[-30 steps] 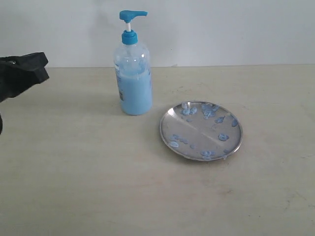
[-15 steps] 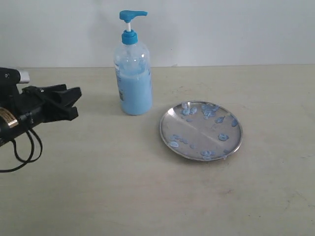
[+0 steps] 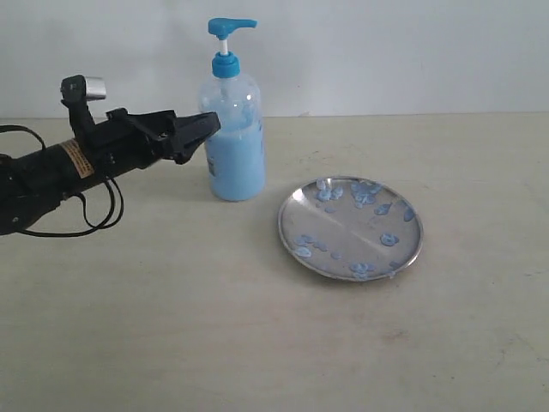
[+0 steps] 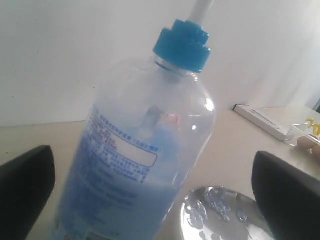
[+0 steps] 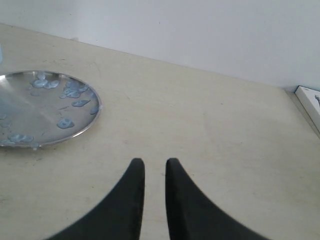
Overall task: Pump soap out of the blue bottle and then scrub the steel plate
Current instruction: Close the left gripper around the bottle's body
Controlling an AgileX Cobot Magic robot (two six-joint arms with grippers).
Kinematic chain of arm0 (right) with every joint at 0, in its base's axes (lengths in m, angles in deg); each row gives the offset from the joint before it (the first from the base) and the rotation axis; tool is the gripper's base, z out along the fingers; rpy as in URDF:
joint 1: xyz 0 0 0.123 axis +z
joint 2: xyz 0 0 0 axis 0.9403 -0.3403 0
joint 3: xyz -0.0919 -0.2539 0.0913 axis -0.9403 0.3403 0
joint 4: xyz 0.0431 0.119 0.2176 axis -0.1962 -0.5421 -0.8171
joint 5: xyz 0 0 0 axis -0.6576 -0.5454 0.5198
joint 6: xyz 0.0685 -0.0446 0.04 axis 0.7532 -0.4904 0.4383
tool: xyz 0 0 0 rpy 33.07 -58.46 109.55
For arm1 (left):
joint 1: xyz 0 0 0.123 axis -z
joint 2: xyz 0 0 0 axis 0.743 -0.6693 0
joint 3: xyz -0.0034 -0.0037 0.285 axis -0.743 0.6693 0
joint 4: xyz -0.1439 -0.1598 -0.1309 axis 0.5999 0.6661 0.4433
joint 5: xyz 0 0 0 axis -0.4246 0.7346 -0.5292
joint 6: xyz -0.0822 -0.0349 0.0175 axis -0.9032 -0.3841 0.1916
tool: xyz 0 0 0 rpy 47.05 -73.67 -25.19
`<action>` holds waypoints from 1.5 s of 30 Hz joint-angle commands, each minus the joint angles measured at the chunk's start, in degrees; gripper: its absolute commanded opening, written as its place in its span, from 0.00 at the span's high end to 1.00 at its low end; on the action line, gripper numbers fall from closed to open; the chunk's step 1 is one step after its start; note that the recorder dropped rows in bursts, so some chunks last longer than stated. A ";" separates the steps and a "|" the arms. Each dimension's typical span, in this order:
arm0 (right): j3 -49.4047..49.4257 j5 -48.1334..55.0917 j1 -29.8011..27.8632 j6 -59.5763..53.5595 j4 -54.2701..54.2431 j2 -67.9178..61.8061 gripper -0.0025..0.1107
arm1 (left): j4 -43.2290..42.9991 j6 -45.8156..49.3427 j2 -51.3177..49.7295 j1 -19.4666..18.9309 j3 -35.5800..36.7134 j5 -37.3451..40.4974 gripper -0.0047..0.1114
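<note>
Exterior view: at the left, the black left gripper point(image 3: 204, 130) reaches toward the right, level with the shoulder of the tall clear plastic bottle with a bright blue pump head point(image 3: 233, 142). The left wrist view shows its fingers point(image 4: 25, 192) spread wide. The bottle lies ahead between them and neither finger touches it, so nothing is gripped.

The bottle stands upright toward the far side of the pale desk point(image 3: 171, 326), left of centre, about half full of light blue opaque soap point(image 3: 236, 172). Its pump head point(image 3: 230, 27) sits raised on its white stem with nothing pressing it.

Just right of the bottle and nearer, but apart from it, the round shallow shiny steel plate point(image 3: 343, 225) lies flat. It is spotted with pale blue blobs point(image 3: 367, 193), mostly along its far and near edges.

In the right wrist view the black right gripper point(image 5: 155, 162) hovers above bare desk to the right of the plate. Its fingers are drawn almost together and hold nothing.

By my judgement the task is at its very start. The pump has yet to be pressed, and the spots on the plate look unsmeared, so scrubbing seems not yet begun. I see no scrubbing tool in any view. Both the pumping and the scrubbing remain.
</note>
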 commanded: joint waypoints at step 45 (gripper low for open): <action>-0.16 -0.76 -0.14 -0.13 0.10 0.24 0.93 | 17.03 30.84 -17.00 9.13 -22.44 10.73 0.92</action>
